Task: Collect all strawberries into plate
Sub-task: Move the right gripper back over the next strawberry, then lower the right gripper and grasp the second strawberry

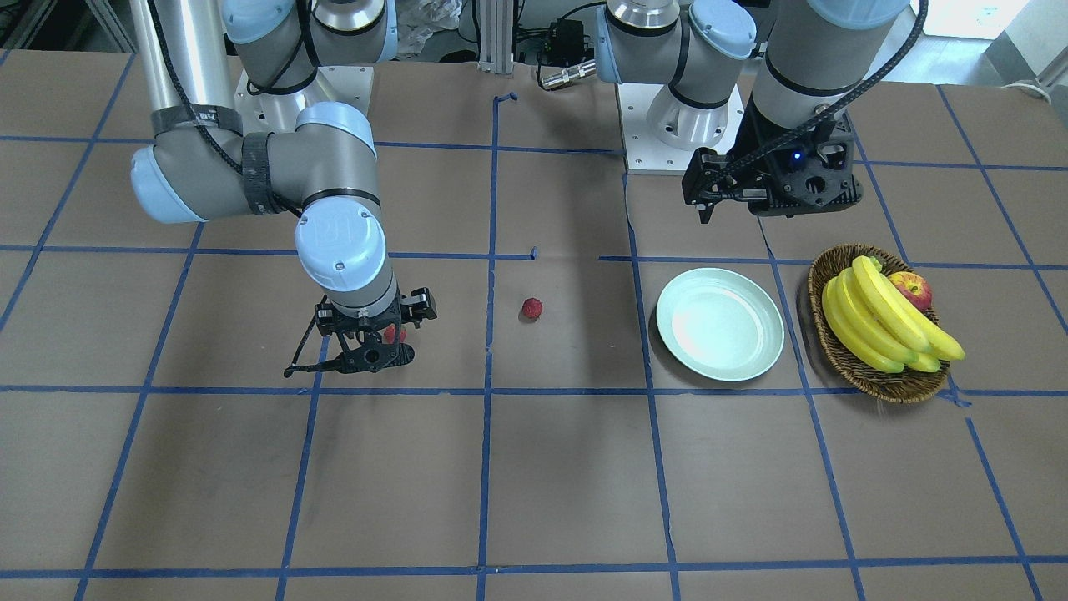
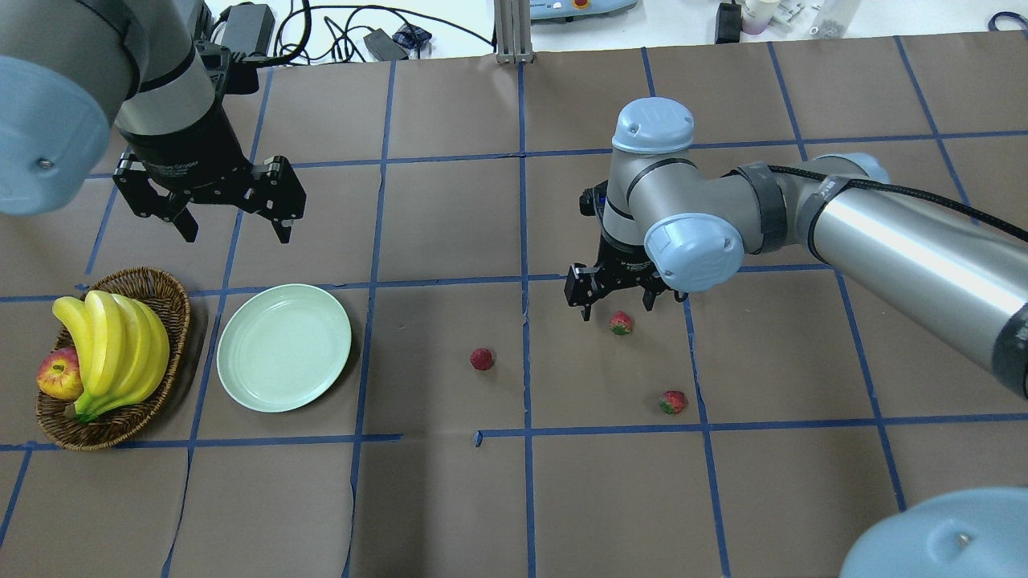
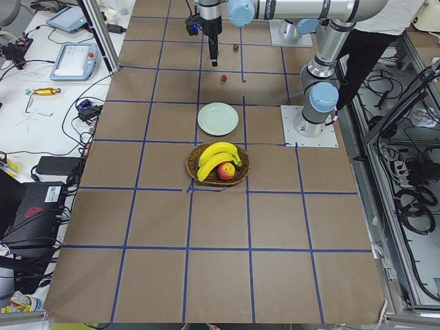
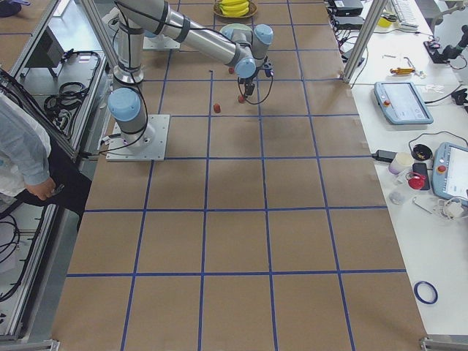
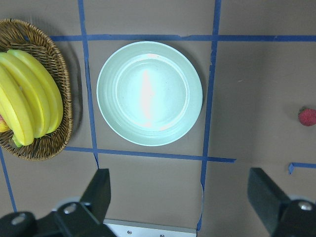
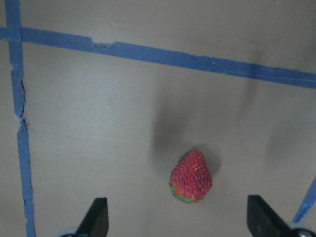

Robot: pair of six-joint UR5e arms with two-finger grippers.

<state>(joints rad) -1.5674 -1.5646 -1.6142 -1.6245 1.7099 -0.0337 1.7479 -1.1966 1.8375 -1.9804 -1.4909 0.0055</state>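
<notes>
Overhead view: right gripper (image 2: 618, 309) has its jaws wide apart over the strawberry (image 2: 621, 323), with bare table all round it. Second strawberry (image 2: 482, 359) at its 8 o'clock, third strawberry (image 2: 673, 401) at 5, both well apart. Plate (image 2: 233, 377) open from above. Basket (image 2: 175, 295) close at its 9, left gripper (image 2: 238, 233) hovering at 11.

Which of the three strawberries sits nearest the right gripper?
The strawberry directly beneath the open right gripper; the other two lie apart from it, one toward the plate, one nearer the robot.
</notes>
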